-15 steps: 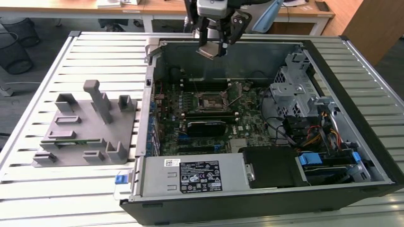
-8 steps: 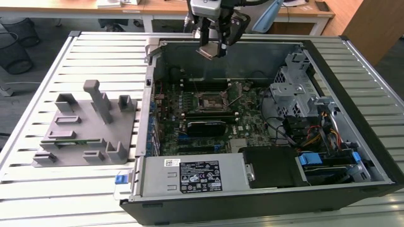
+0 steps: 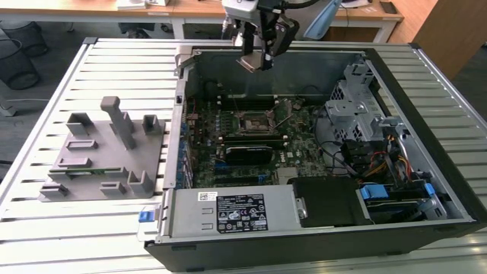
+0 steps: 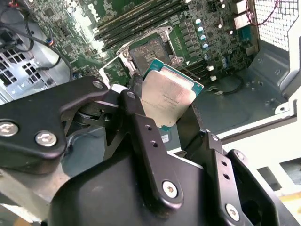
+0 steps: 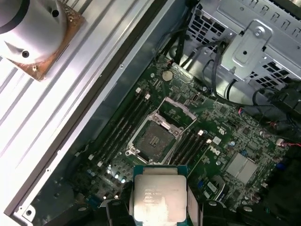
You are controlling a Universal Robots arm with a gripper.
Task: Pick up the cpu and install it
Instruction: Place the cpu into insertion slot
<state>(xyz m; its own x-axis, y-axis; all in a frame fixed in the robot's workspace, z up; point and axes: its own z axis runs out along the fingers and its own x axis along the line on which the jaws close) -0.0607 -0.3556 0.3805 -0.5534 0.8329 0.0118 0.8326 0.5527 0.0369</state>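
The cpu (image 4: 168, 98) is a flat silvery square with a thin teal rim, clamped between my black fingers (image 4: 141, 117). In the first wrist view the cpu (image 5: 159, 197) hangs above the motherboard, short of the open socket (image 5: 156, 139). In the exterior view my gripper (image 3: 257, 61) hovers over the far wall of the open computer case, holding the cpu (image 3: 254, 61). The socket (image 3: 254, 121) lies below it, further toward the near side, with its metal frame lifted. In the second wrist view the socket (image 4: 148, 52) shows just beyond the chip.
A grey plastic fixture block (image 3: 102, 154) stands on the slatted table at the exterior view's left. Inside the case are a drive cage (image 3: 354, 103), cables (image 3: 380, 165) and the power supply (image 3: 236, 212). The round base of my arm stands on the table outside the case wall.
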